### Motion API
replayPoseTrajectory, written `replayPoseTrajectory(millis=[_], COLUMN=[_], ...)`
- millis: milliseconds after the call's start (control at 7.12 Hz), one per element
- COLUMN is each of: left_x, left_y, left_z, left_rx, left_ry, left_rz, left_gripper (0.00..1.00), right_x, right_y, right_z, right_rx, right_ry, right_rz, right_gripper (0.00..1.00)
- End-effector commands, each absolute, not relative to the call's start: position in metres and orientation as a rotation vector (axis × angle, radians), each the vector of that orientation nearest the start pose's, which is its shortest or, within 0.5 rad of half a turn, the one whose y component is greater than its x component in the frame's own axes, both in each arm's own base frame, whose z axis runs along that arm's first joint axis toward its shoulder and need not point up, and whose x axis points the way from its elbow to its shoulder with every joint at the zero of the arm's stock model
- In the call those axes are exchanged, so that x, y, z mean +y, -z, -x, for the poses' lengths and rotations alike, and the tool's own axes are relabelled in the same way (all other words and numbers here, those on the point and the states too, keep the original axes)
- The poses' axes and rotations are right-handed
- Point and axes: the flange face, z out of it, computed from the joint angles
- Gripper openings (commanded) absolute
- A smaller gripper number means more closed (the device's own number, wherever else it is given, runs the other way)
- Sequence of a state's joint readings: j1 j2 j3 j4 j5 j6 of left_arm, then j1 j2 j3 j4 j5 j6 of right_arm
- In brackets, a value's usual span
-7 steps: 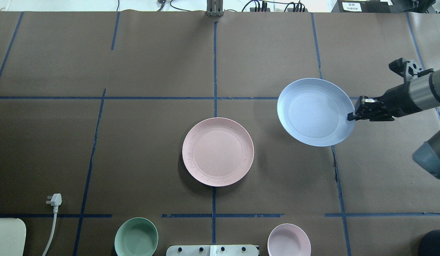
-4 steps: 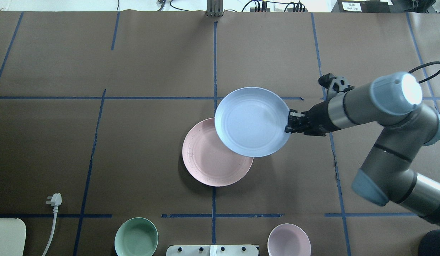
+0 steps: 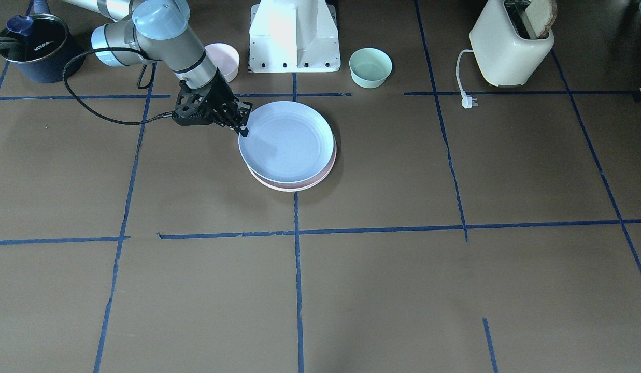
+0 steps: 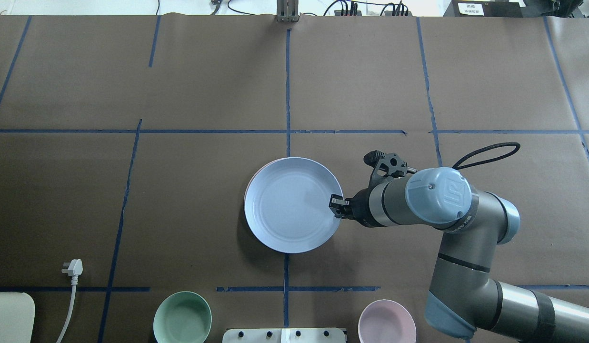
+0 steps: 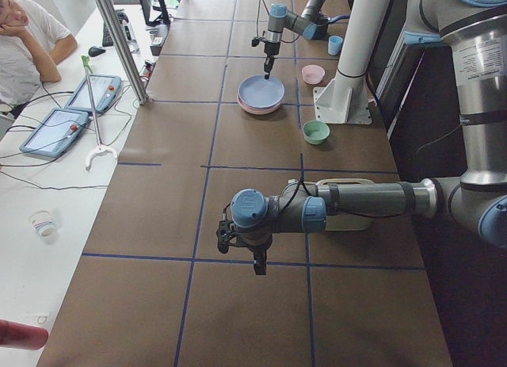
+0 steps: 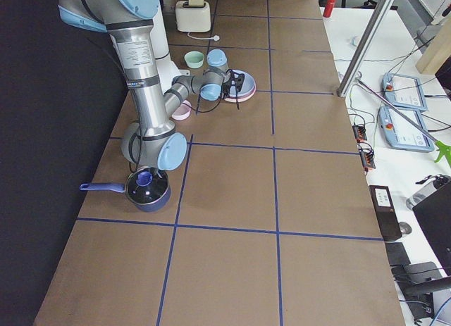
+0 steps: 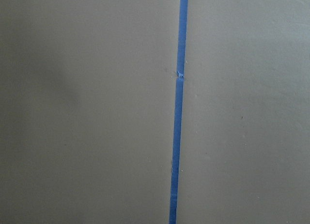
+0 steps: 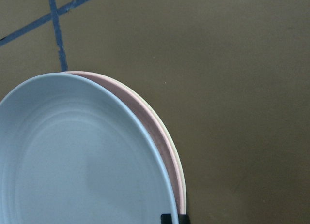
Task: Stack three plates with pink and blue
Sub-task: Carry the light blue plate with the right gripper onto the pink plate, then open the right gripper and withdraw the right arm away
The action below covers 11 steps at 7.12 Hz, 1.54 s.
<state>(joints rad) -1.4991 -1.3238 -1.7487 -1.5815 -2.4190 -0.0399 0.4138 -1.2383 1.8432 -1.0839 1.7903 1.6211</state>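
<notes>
My right gripper (image 4: 336,206) is shut on the right rim of the pale blue plate (image 4: 289,205). The blue plate lies over the pale pink plate (image 3: 299,185) at the table's middle and covers it almost fully. In the right wrist view the blue plate (image 8: 72,161) sits a little raised on the gripper's side, with the pink rim (image 8: 155,129) under it and a thin cream rim (image 8: 173,145) under that. I cannot tell if the blue plate touches the pink one. My left gripper (image 5: 257,260) hangs over bare table far from the plates; I cannot tell if it is open.
A mint-green bowl (image 4: 182,318) and a small pink bowl (image 4: 387,321) stand by the robot base (image 3: 294,36). A cream toaster (image 3: 509,44) with its plug (image 4: 73,267) is on my left. A dark pot (image 3: 35,49) is on my right.
My right arm has carried the blue plate leftward from the table's right side to right over the pink plate and lowered it there. The pink plate has not moved.
</notes>
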Motion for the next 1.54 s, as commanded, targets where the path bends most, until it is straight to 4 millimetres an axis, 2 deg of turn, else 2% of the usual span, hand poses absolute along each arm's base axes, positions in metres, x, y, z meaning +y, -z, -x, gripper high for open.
replayPoseTrajectory(millis=[0, 140, 281, 561, 702, 842, 982, 1123, 1263, 1404], left_x=[-0.386, -0.385, -0.386, -0.388, -0.392, -0.394, -0.393, -0.392, -0.389, -0.383], left_y=[-0.672, -0.672, -0.672, -0.670, -0.666, -0.651, -0.650, -0.655, -0.651, -0.653], left_z=[0.031, 0.032, 0.031, 0.030, 0.011, -0.006, -0.005, 0.005, 0.028, 0.061], left_rx=[0.844, 0.842, 0.842, 0.842, 0.839, 0.840, 0.841, 0.843, 0.823, 0.810], left_ry=[-0.005, -0.005, -0.007, -0.009, -0.059, -0.112, -0.217, -0.291, -0.290, -0.279], left_rz=[0.100, 0.100, 0.099, 0.100, 0.110, 0.100, 0.050, 0.009, -0.010, -0.042], left_gripper=[1.00, 1.00, 1.00, 1.00, 1.00, 1.00, 1.00, 1.00, 1.00, 1.00], right_x=[-0.339, -0.355, -0.382, -0.459, -0.490, -0.513, -0.527, -0.538, -0.544, -0.545], right_y=[-0.302, -0.303, -0.304, -0.323, -0.346, -0.379, -0.417, -0.452, -0.491, -0.526], right_z=[0.503, 0.491, 0.468, 0.383, 0.335, 0.283, 0.221, 0.168, 0.113, 0.062], right_rx=[-1.085, -1.063, -1.044, -0.968, -0.899, -0.820, -0.768, -0.769, -0.759, -0.737], right_ry=[-0.300, -0.316, -0.284, -0.187, -0.122, -0.049, 0.040, 0.096, 0.139, 0.169], right_rz=[-0.007, -0.004, 0.017, 0.023, -0.008, -0.050, -0.094, -0.092, -0.111, -0.133], right_gripper=[1.00, 1.00, 1.00, 1.00, 1.00, 1.00, 1.00, 1.00, 1.00, 1.00])
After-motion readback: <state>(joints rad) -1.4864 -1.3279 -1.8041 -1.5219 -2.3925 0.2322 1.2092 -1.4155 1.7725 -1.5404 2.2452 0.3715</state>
